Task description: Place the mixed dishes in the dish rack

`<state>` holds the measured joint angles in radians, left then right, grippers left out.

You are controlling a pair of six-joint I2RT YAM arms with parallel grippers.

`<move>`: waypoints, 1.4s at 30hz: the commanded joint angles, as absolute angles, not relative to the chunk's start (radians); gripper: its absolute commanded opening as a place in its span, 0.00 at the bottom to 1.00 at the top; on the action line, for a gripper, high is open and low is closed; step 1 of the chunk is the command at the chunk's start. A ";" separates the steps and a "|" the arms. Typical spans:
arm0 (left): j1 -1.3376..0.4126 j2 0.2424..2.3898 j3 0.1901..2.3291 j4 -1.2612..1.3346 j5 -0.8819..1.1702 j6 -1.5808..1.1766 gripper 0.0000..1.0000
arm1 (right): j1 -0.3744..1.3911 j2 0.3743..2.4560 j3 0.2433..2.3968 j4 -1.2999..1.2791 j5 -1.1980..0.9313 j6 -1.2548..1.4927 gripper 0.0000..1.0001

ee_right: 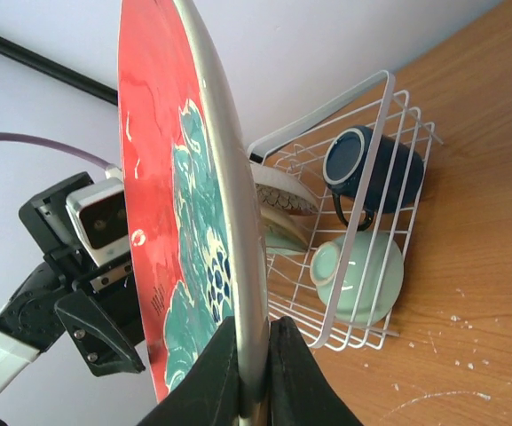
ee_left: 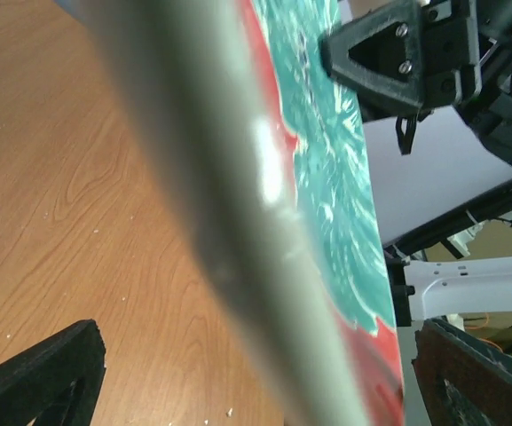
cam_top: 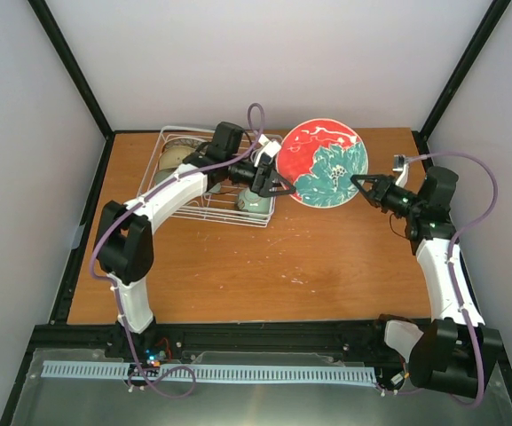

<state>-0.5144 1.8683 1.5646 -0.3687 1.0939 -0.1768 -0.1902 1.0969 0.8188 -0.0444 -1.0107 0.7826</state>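
Observation:
The red plate with teal flower [cam_top: 326,164] is held upright above the table, just right of the dish rack [cam_top: 169,133]. My right gripper [cam_top: 358,182] is shut on its right rim; in the right wrist view the fingers [ee_right: 211,373] pinch the edge of the plate [ee_right: 162,177]. My left gripper [cam_top: 279,187] is open at the plate's left edge, its jaws standing wide on either side of the plate [ee_left: 326,160]. The rack [ee_right: 384,84] holds the dark blue mug [ee_right: 375,169], the mint-green bowl [ee_right: 362,275] and the patterned white bowl [ee_right: 282,191].
The white wire rack stands at the back left of the wooden table [cam_top: 264,266]; the left arm reaches over it. Black frame posts and pale walls close in the sides and back. White crumbs lie on the wood [ee_left: 229,411].

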 commanded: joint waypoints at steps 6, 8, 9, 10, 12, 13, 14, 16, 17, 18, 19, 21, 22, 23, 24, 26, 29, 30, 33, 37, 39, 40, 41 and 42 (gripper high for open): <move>-0.515 1.819 1.623 -0.305 1.113 -0.245 0.94 | -0.100 1.039 0.885 -0.007 -1.043 0.772 0.03; -0.515 1.813 1.624 -0.299 1.100 -0.253 0.92 | -0.075 1.039 0.884 -0.015 -1.032 0.769 0.03; -0.515 1.812 1.624 -0.295 1.100 -0.255 0.86 | -0.062 1.039 0.883 -0.018 -1.026 0.765 0.03; -0.515 1.812 1.626 -0.293 1.100 -0.257 0.79 | -0.048 1.041 0.884 -0.029 -1.019 0.759 0.03; -0.515 1.815 1.630 -0.292 1.095 -0.266 0.57 | -0.027 1.045 0.882 -0.046 -1.006 0.743 0.03; -0.515 1.817 1.634 -0.295 1.094 -0.267 0.45 | -0.019 1.045 0.880 -0.051 -1.000 0.739 0.03; -0.514 1.821 1.638 -0.298 1.093 -0.267 0.33 | -0.013 1.048 0.877 -0.052 -0.996 0.736 0.03; -0.515 1.827 1.646 -0.307 1.102 -0.265 0.09 | -0.003 1.049 0.875 -0.053 -0.992 0.733 0.03; -0.515 1.831 1.652 -0.314 1.103 -0.262 0.02 | 0.000 1.049 0.874 -0.053 -0.990 0.732 0.03; -0.515 1.833 1.655 -0.317 1.103 -0.264 0.01 | 0.002 1.050 0.876 -0.053 -0.989 0.731 0.03; -0.513 1.833 1.655 -0.318 1.103 -0.263 0.01 | 0.006 1.051 0.877 -0.051 -0.988 0.731 0.03; -0.514 1.830 1.656 -0.323 1.086 -0.267 0.01 | 0.011 1.054 0.880 -0.050 -0.985 0.727 0.03; -0.514 1.826 1.657 -0.328 1.071 -0.263 0.01 | 0.012 1.056 0.880 -0.049 -0.984 0.725 0.03; -0.514 1.818 1.656 -0.331 1.053 -0.257 0.01 | 0.013 1.057 0.881 -0.050 -0.983 0.720 0.03; -0.514 1.802 1.652 -0.329 1.034 -0.250 0.01 | 0.014 1.059 0.885 -0.063 -0.980 0.709 0.03; -0.514 1.762 1.643 -0.328 1.005 -0.219 0.01 | 0.014 1.063 0.904 -0.114 -0.955 0.648 0.12; -0.513 1.686 1.628 -0.344 0.971 -0.155 0.01 | 0.014 1.065 0.922 -0.144 -0.933 0.542 0.35; -0.510 1.661 1.622 -0.351 0.968 -0.135 0.01 | 0.014 1.074 0.930 -0.148 -0.937 0.517 0.39; -0.498 1.603 1.598 -0.367 0.984 -0.095 0.01 | 0.014 1.142 0.961 -0.130 -0.998 0.487 0.41; -0.481 1.568 1.572 -0.369 1.042 -0.082 0.01 | 0.017 1.237 0.981 -0.016 -1.105 0.518 0.37; -0.475 1.562 1.560 -0.359 1.091 -0.083 0.01 | 0.027 1.278 1.001 0.008 -1.162 0.510 0.37; -0.473 1.561 1.558 -0.355 1.101 -0.086 0.01 | 0.034 1.293 1.012 0.005 -1.172 0.499 0.37; -0.472 1.562 1.557 -0.351 1.117 -0.089 0.01 | 0.043 1.305 1.023 0.002 -1.188 0.483 0.37; -0.471 1.564 1.559 -0.352 1.136 -0.087 0.01 | 0.051 1.317 1.032 0.000 -1.202 0.468 0.36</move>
<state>-0.4660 1.6207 1.5333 -0.4458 0.9306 -0.1268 0.0261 1.2659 0.9955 -0.0299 -1.1275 0.5186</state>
